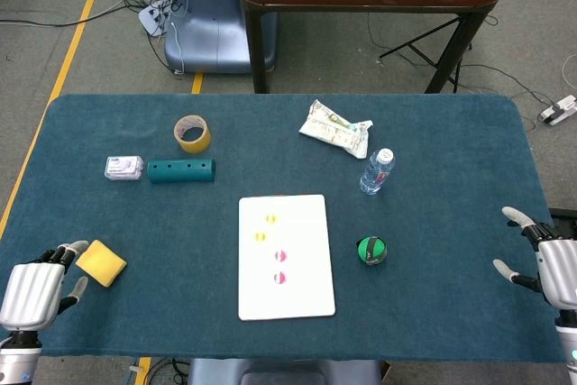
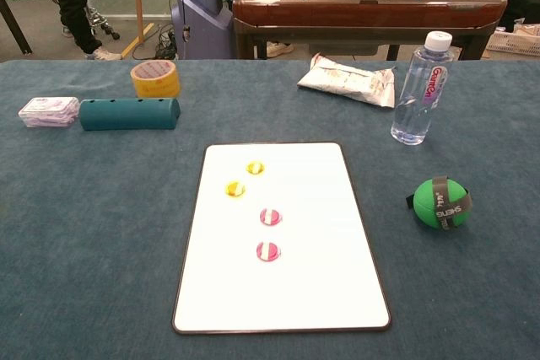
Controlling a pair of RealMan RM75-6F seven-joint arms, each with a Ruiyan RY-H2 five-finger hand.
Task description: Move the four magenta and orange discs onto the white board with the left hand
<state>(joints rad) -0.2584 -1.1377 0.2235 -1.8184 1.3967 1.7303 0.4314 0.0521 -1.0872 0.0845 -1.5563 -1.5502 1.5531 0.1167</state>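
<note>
The white board [image 1: 306, 295] [image 2: 312, 292] lies at the middle of the blue table. On it sit two orange discs [image 1: 270, 219] [image 2: 255, 168], [image 1: 261, 237] [image 2: 235, 189] and two magenta discs [image 1: 280, 256] [image 2: 270, 217], [image 1: 279, 278] [image 2: 267, 251]. My left hand [image 1: 34, 290] hovers at the table's front left corner, fingers apart, holding nothing, far from the board. Over at the right edge, my right hand [image 1: 550, 263] is open and empty too. Neither hand shows in the chest view.
A yellow sponge [image 1: 101, 262] lies just right of my left hand. A teal block [image 1: 181, 170], a tape roll [image 1: 192, 133] and a small packet [image 1: 123, 167] sit at back left. A water bottle [image 1: 377, 170], a wrapped pack [image 1: 335, 128] and a green ball [image 1: 370, 250] stand right of the board.
</note>
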